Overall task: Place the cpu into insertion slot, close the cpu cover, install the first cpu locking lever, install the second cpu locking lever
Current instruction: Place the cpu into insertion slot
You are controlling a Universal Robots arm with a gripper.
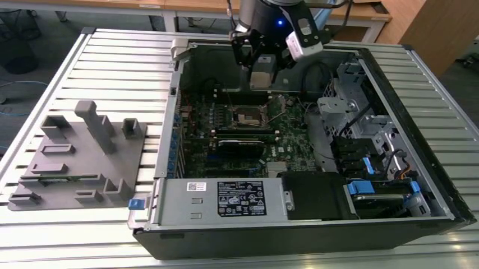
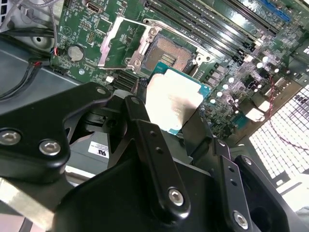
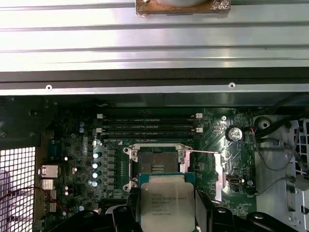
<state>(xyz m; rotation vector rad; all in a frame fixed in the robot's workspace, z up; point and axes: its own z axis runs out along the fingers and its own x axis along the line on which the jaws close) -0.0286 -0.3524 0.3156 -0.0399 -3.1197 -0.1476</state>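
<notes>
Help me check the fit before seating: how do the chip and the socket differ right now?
The chip has a pale silver metal top with a green edge; the socket is dark inside a silvery rim. The chip is gripped in the tool, held off the board; the socket sits fixed in that green board, open and empty. Both are square and look close in size.

I've got the cpu (image 2: 174,99) pinched in the pincer (image 2: 170,123): flat square, dull silver top, green edge. Insertion slot (image 2: 170,54) sits just past the pincer tips, apart from the chip, dark w/ silvery rim, unfilled. Cpu cover (image 2: 145,46) is swung open beside the slot.
</notes>
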